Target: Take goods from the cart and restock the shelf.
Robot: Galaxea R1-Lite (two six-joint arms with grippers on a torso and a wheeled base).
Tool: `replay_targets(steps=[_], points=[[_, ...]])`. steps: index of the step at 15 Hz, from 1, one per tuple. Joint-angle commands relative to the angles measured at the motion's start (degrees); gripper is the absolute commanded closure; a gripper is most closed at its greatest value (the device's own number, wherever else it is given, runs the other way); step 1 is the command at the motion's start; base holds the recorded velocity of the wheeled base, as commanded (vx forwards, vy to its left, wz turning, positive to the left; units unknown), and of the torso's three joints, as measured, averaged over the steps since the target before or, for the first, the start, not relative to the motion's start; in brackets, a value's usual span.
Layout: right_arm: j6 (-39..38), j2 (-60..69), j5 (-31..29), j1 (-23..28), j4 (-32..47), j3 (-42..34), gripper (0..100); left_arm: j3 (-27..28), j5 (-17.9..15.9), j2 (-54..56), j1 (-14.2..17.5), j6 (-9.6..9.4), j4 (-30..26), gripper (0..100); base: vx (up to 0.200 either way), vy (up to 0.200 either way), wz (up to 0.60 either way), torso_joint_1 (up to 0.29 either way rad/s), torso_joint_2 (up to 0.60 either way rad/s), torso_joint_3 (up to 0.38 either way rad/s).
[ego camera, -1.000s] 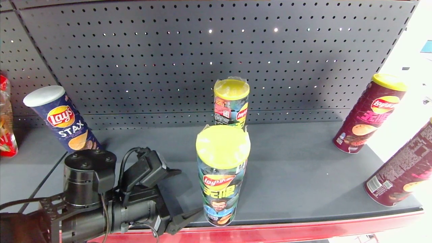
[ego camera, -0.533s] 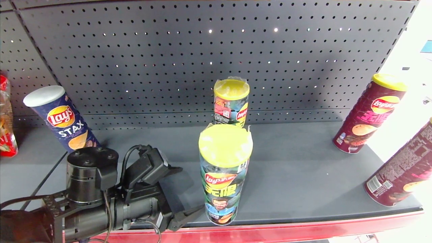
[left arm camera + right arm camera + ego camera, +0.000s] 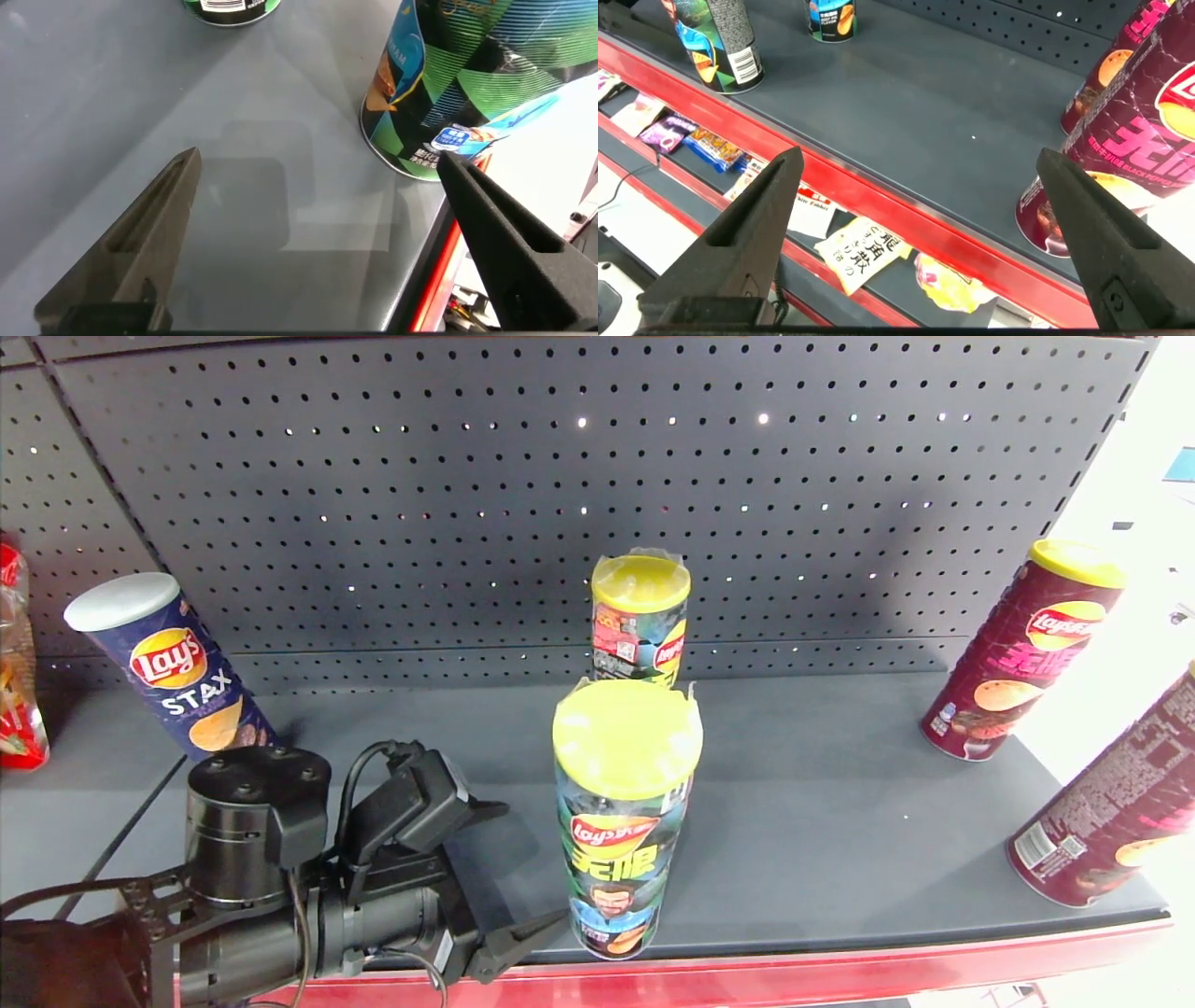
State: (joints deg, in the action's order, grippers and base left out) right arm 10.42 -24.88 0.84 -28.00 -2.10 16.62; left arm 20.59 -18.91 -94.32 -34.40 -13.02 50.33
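A chip can [image 3: 621,821] with a yellow lid and a green-blue body stands upright at the shelf's front edge; its base also shows in the left wrist view [image 3: 448,84]. My left gripper [image 3: 523,870] [image 3: 318,157] is open and holds nothing. It lies low over the shelf, just left of that can. One fingertip [image 3: 447,163] is right by the can's base; contact is unclear. A matching can [image 3: 639,616] stands behind, near the pegboard. My right gripper [image 3: 920,157] is open and holds nothing, in front of the shelf's red lip [image 3: 878,191].
A blue can [image 3: 173,663] stands at the back left, beside a red bag [image 3: 14,691]. Two maroon cans [image 3: 1022,649] [image 3: 1111,803] stand at the right end; one [image 3: 1120,140] is close to my right gripper. Packets [image 3: 859,252] lie on the lower shelf.
My left gripper has edged slightly to the right, and the front can has shifted a little to the right with it. Everything else stays put.
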Motion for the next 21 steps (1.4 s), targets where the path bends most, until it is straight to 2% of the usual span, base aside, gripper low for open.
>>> replay_targets(steps=[1, 4, 6, 8, 9, 10, 11, 12, 13, 14, 15, 16, 17, 18, 19, 21], points=[[0.04, -0.08, 0.04, -0.04, -0.01, 0.08, 0, -0.11, 0.01, 0.1, -0.05, 0.01, 0.03, 0, 0.0, 0.0, 0.0, 0.0, 0.0, 0.0], [0.04, -0.08, 0.04, -0.12, -0.01, -0.09, 0, -0.38, 0.27, 0.63, 0.3, 0.1, 0.03, 0, 0.0, 0.0, 0.0, 0.0, 0.0, 0.0], [0.04, 0.27, 0.04, -0.04, 0.16, -0.71, 0, -1.78, 0.63, 4.23, 3.9, 0.28, 0.11, 0, 0.0, 0.0, 0.0, 0.0, 0.0, 0.0], [0.04, 2.03, 0.04, -0.12, 2.18, -0.97, 0, -5.03, 0.63, 11.7, 11.81, 0.45, -0.06, 0, 0.0, 0.0, 0.0, 0.0, 0.0, 0.0], [0.04, 2.56, 0.04, -0.12, 3.06, -0.88, 0, -5.91, 0.63, 13.72, 13.92, 0.54, -0.06, 0, 0.0, 0.0, 0.0, 0.0, 0.0, 0.0], [0.04, 4.23, -0.05, -0.04, 5.09, -0.8, 0, -8.2, 0.63, 19.44, 20.08, 0.63, -0.33, 0, 0.0, 0.0, 0.0, 0.0, 0.0, 0.0], [0.04, 6.95, -1.63, 0.14, 7.28, -0.71, 0, -10.04, 0.63, 26.64, 29.39, 0.89, -2.61, 0, 0.0, 0.0, 0.0, 0.0, 0.0, 0.0], [0.04, 8.62, -3.39, 0.58, 8.69, -0.53, 0, -10.31, 0.63, 32.44, 34.75, 1.15, -6.48, 0, 0.0, 0.0, 0.0, 0.0, 0.0, 0.0], [-0.05, 9.85, -6.64, 1.81, 9.57, -0.18, 0, -9.96, 0.63, 39.74, 39.15, 1.59, -13.77, 0, 0.0, 0.0, 0.0, 0.0, 0.0, 0.0], [-0.75, 10.03, -10.25, 3.66, 9.57, 0.08, 0, -9.08, 0.63, 47.47, 41.87, 2.12, -23.18, 0, 0.0, 0.0, 0.0, 0.0, 0.0, 0.0], [-1.63, 9.94, -12.79, 5.15, 9.57, 0.7, 0, -7.14, 0.63, 55.73, 43.37, 2.3, -34.87, 0, 0.0, 0.0, 0.0, 0.0, 0.0, 0.0], [-1.63, 9.94, -12.88, 5.24, 9.57, 0.79, 0, -6.97, 0.63, 56.35, 43.45, 2.3, -35.83, 0, 0.0, 0.0, 0.0, 0.0, 0.0, 0.0], [-1.9, 8.53, -16.4, 8.58, 9.66, 1.84, 0, -0.99, 0.63, 70.94, 43.63, 3.09, -61.85, 0, 0.0, 0.0, 0.0, 0.0, 0.0, 0.0], [-1.9, 8.01, -17.28, 9.54, 9.66, 2.19, 0, 0.42, 0.63, 73.4, 43.63, 3.09, -67.21, 0, 0.0, 0.0, 0.0, 0.0, 0.0, 0.0], [-2.25, 5.63, -17.28, 11.21, 9.66, 3.07, 0, 2.26, 1.07, 79.55, 43.72, 3.0, -77.58, 0, 0.0, 0.0, 0.0, 0.0, 0.0, 0.0], [-4.8, 4.4, -15.78, 11.13, 9.74, 2.72, 0, -1.78, 4.41, 82.28, 43.54, 3.09, -74.94, 0, 0.0, 0.0, 0.0, 0.0, 0.0, 0.0]])
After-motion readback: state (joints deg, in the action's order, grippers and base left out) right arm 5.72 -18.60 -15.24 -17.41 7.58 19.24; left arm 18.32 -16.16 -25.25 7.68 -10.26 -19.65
